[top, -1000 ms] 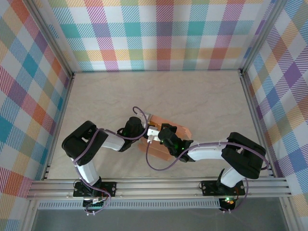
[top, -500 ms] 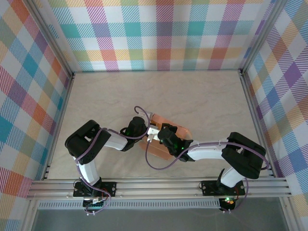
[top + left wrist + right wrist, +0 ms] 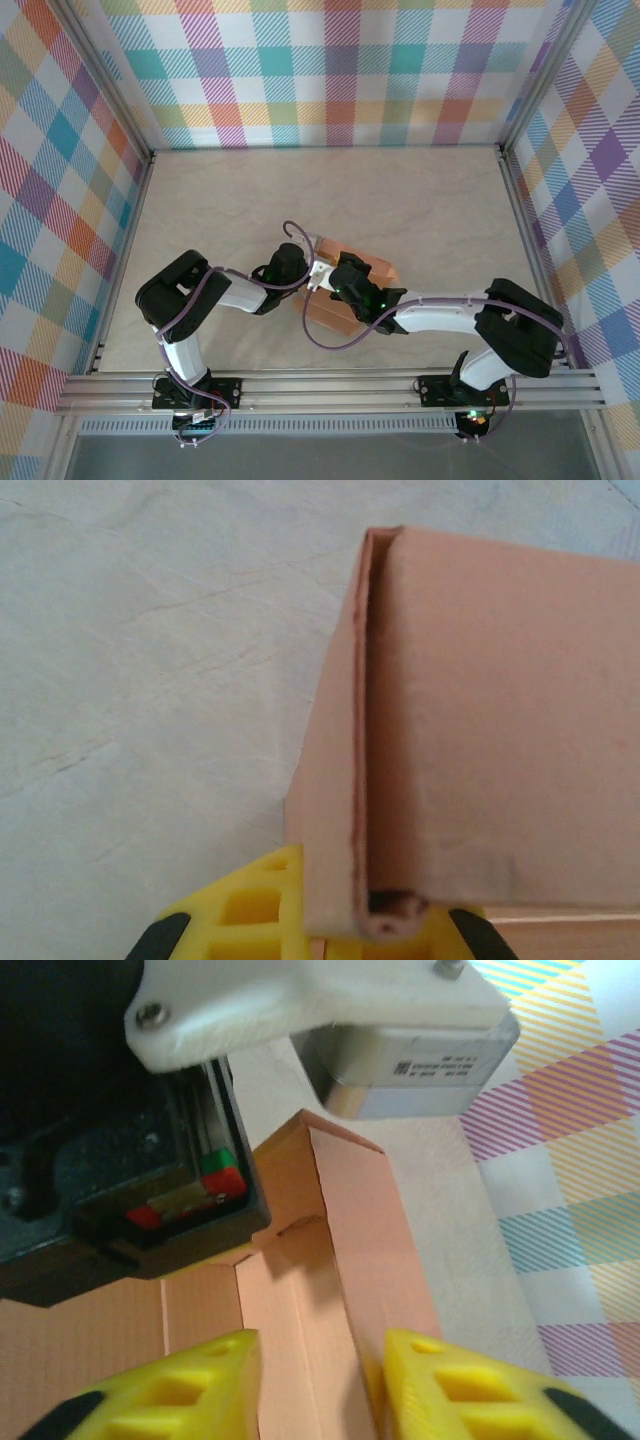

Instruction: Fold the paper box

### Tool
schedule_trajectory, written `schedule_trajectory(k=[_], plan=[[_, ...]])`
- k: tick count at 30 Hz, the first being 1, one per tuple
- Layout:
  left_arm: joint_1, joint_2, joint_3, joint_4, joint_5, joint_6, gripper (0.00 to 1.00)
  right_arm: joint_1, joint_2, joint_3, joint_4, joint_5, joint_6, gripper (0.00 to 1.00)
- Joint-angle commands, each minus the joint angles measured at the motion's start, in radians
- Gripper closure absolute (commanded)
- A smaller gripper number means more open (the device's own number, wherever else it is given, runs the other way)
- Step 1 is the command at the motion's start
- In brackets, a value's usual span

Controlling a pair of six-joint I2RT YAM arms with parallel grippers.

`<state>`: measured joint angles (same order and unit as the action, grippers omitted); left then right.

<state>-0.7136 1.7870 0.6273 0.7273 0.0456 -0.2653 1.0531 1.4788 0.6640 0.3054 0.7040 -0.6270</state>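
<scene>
The paper box [image 3: 377,268] lies on the bench [image 3: 420,200], near the middle, between the two arms. The left fingers [image 3: 250,915] pinch a folded wall at the box's left side. The right fingers [image 3: 440,1385] stand apart with a wall between them, just beside the left ones.

Overhead view: bright, even, diffuse light; faint soft shadows on table [image 3: 420,200]; focus sharp throughout. Left wrist view: evenly lit; paper box [image 3: 500,730] crease sharp, bottom of frame soft. Right wrist view: close-up blurred; upper left underexposed, dark.
</scene>
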Motion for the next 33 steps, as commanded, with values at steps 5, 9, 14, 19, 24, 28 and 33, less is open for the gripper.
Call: schedule_trajectory(k=[5, 9, 14, 19, 24, 28, 33], plan=[[0.003, -0.042, 0.031, -0.043, 0.042, -0.004, 1.00, -0.037, -0.142, 0.053, -0.183, -0.119, 0.198, 0.35], [0.009, -0.037, 0.044, -0.046, 0.069, -0.018, 1.00, -0.072, -0.218, 0.043, -0.212, -0.140, 0.281, 0.24], [0.026, -0.039, 0.057, -0.059, 0.108, -0.027, 1.00, -0.115, -0.325, 0.076, -0.299, -0.168, 0.407, 0.15], [0.059, -0.071, 0.056, -0.078, 0.153, -0.047, 1.00, -0.184, -0.405, 0.142, -0.427, -0.230, 0.600, 0.11], [0.101, -0.118, 0.055, -0.127, 0.238, -0.033, 1.00, -0.287, -0.435, 0.212, -0.510, -0.333, 0.791, 0.12], [0.106, -0.201, 0.092, -0.316, 0.219, 0.126, 1.00, -0.413, -0.423, 0.255, -0.563, -0.484, 0.955, 0.13], [0.107, -0.261, 0.267, -0.736, 0.100, 0.388, 1.00, -0.532, -0.395, 0.262, -0.579, -0.621, 1.054, 0.14]])
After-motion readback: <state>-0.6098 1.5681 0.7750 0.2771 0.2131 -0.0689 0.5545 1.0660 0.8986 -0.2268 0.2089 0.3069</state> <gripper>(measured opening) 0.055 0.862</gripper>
